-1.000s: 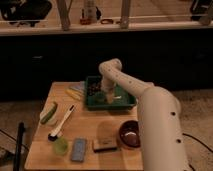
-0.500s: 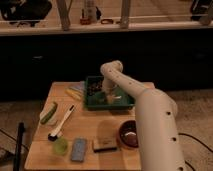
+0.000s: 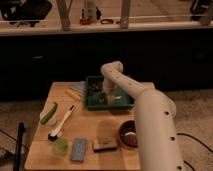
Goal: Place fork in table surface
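Now pincer [image 3: 108, 95] low in green tray [image 3: 90, 103], rear of tbl [image 3: 95, 127].

A dark green rectangular plastic tray [image 3: 89, 96] sits at the far middle of the surface [image 3: 95, 125]. The small dark and pale items inside it are too blurred to name. The end effector [image 3: 108, 95] is over the tray's interior. Just left of the tray lies a small yellow piece [image 3: 74, 94]. A long white-handled brush [image 3: 64, 121] with a dark head lies diagonally on the left side, with a green elongated curved object [image 3: 48, 113] beside it, nearer the left edge. Along the near edge, from left to right, are a pale green cup [image 3: 60, 146], a blue-grey rectangular sponge [image 3: 78, 149], a tan-and-brown rectangular block [image 3: 104, 144] and a round brown bowl [image 3: 128, 134].
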`<state>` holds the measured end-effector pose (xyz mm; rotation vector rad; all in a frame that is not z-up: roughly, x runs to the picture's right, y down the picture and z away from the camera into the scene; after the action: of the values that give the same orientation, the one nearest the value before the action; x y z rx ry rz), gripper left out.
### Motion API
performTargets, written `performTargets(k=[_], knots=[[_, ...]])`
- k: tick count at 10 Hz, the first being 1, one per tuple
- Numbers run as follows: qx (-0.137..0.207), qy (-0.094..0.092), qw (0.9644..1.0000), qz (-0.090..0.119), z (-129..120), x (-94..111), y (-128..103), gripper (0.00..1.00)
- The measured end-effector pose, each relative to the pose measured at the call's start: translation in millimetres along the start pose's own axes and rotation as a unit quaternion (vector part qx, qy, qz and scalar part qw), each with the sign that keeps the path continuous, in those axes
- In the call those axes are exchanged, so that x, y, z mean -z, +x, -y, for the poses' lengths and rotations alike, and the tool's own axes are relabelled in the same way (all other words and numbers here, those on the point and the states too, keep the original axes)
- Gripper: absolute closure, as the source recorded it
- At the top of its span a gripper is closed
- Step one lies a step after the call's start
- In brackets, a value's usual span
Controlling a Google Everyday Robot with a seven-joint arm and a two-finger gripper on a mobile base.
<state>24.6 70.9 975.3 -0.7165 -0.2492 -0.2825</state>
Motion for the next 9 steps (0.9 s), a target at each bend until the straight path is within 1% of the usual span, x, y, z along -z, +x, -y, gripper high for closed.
performTargets(k=[1,2,5,6,7,9], knots=[[0.002,-0.003,1.0,-0.002,-1.2,0.9,-0.8,0.93],[0.003,-0.006,1.0,-0.004,-3.1,2.2,-0.3,0.99],[0.003,-0.008,1.0,-0.004,-4.9,4.1,0.7,1.0],[0.005,-0.007,1.0,-0.005,-6.8,7.6,3.2,1.0],[0.006,-0.001,1.0,-0.006,-7.6,17.6,6.6,1.0],[0.015,0.008,0.9999,-0.005,-5.5,28.0,5.2,1.0]])
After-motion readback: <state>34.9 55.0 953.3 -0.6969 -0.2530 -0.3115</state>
